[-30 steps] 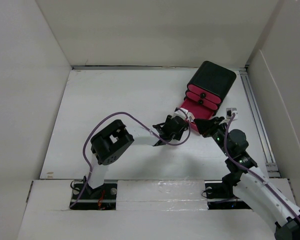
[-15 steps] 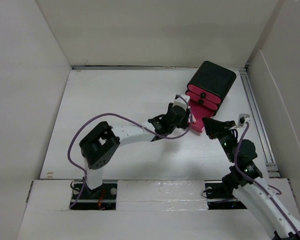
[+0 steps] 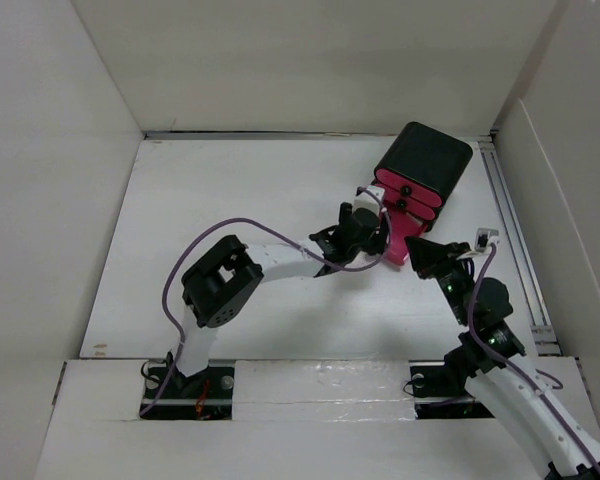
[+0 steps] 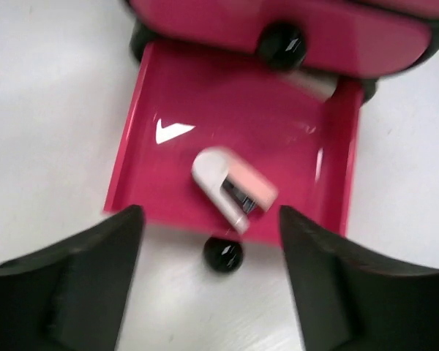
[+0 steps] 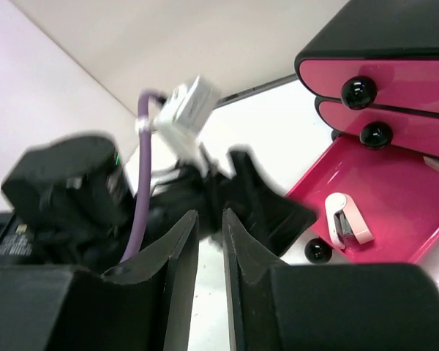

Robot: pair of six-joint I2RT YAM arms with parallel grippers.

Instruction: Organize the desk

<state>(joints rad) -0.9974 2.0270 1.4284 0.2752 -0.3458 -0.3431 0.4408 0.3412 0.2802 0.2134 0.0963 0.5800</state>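
Note:
The white desk holds a black box with three pink drawers at the back right. The bottom drawer is pulled open, and a small pink and white stapler lies in it. My left gripper is open and empty, its fingers either side of the drawer's black knob and apart from it. My right gripper is shut and empty just right of the drawer's front. In the right wrist view its fingers sit close together, with the stapler beyond.
White walls border the desk on three sides. A metal rail runs along the right edge. The left arm's purple cable loops over the middle of the desk.
My left gripper has moved up and right to the open drawer's front. My right gripper has shifted slightly to the right.

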